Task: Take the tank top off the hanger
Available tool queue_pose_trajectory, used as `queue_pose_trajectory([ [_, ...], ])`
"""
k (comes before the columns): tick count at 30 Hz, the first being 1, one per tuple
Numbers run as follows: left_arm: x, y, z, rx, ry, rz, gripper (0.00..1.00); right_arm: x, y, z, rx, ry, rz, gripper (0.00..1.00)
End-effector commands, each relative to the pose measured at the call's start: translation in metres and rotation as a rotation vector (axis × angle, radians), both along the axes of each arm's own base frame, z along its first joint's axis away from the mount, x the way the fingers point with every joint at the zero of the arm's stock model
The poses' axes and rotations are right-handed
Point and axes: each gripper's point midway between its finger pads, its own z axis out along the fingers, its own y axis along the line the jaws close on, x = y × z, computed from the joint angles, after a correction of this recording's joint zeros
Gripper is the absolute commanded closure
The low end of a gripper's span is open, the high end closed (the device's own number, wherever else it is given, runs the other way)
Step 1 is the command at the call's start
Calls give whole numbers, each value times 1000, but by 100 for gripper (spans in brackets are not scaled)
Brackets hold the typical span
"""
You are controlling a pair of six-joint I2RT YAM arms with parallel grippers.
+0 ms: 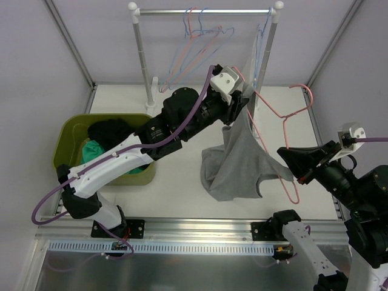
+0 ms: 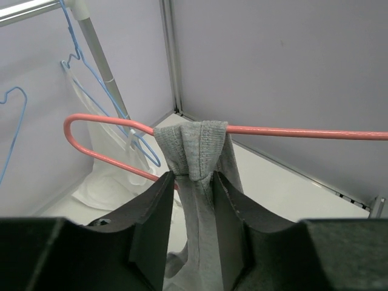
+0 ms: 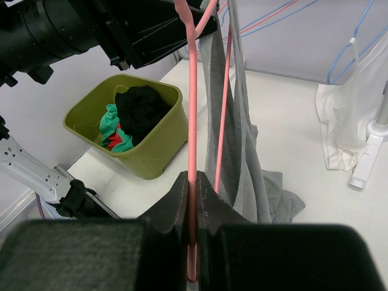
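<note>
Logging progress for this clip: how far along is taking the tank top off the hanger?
Done: the pink wire hanger is off the metal rail, clamped in the right gripper. In hand: the left gripper is closing on a strap of the grey tank top, which is looped over the hanger's wire. Left: pull that strap off the wire's end; the hem slumps on the white table.

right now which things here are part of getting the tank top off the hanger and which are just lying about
In the job: grey tank top, pink hanger, left gripper closing on its strap, right gripper shut on the hanger.
Lying about: green bin, black clothes in it, clothes rail, white garment.
</note>
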Motion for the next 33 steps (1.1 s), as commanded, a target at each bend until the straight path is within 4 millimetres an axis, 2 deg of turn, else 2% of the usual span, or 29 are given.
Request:
queue_pose_trajectory([
  [1, -5, 17, 32, -95, -36, 8, 69, 9, 1, 16, 4, -63, -7, 100],
  [4, 1, 17, 30, -91, -32, 36, 80, 7, 3, 15, 4, -59, 10, 100],
  [5, 4, 19, 34, -100, -34, 56, 89, 6, 4, 15, 5, -61, 21, 100],
  [6, 9, 23, 36, -107, -31, 92, 93, 4, 6, 15, 5, -61, 38, 100],
  [7, 22, 30, 33, -111, -16, 181, 99, 2, 7, 14, 2, -63, 44, 100],
  [8, 29, 37, 39, -133, -9, 230, 100, -2, 7, 14, 1, -71, 53, 100],
  [13, 57, 78, 36, -202, 53, 450, 100, -12, 8, 6, -18, -94, 77, 100],
  [16, 70, 111, 27, -307, 136, 599, 100, -17, 11, -7, -44, -83, 110, 100],
  [17, 76, 121, 13, -308, 158, 667, 100, -15, 13, -14, -53, -67, 124, 100],
  [21, 84, 143, -7, -324, 196, 758, 100, -26, 20, -29, -72, -64, 196, 100],
  [24, 85, 140, -17, -312, 227, 730, 100, -29, 20, -31, -75, -88, 203, 100],
  [26, 90, 140, -22, -324, 261, 713, 100, -33, 18, -26, -67, -133, 194, 100],
  [28, 86, 127, -27, -311, 313, 603, 100, -32, 15, -23, -57, -166, 164, 100],
  [29, 83, 119, -35, -296, 335, 544, 100, -30, 12, -20, -42, -179, 139, 100],
  [30, 77, 110, -38, -289, 354, 478, 100, -18, 8, -17, -5, -193, 86, 100],
  [31, 59, 86, -34, -275, 374, 297, 100, -12, 6, -13, 20, -211, 60, 100],
  [32, 47, 71, -43, -245, 391, 201, 100, -5, -2, -9, 53, -233, -4, 100],
  [33, 34, 59, -44, -232, 401, 98, 100, 0, -6, 7, 84, -311, -41, 100],
])
